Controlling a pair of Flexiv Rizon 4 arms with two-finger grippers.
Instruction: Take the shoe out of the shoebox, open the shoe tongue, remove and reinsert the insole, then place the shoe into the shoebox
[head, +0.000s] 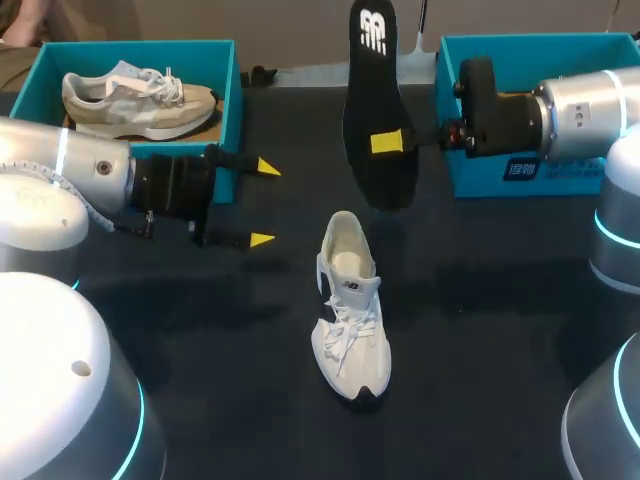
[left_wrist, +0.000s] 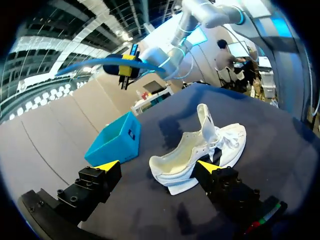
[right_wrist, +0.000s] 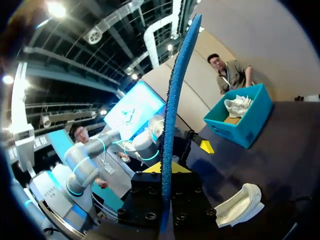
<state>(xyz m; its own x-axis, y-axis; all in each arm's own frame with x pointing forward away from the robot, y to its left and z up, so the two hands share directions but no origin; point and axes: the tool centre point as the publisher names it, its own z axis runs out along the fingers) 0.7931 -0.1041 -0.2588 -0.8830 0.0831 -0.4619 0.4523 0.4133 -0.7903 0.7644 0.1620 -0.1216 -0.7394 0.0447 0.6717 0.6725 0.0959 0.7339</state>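
The insole (head: 374, 70) is out, pinched tight in the right gripper (head: 386, 142) above the far edge of the table (head: 480, 330), the left gripper (head: 265, 203) hangs wide open and empty, and next the insole must slide back into the white shoe (head: 350, 310) in the middle.

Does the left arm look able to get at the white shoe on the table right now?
Probably yes: the left gripper is open and empty, the white shoe lies ahead of its fingers with nothing between, and the right gripper holds the insole up clear.
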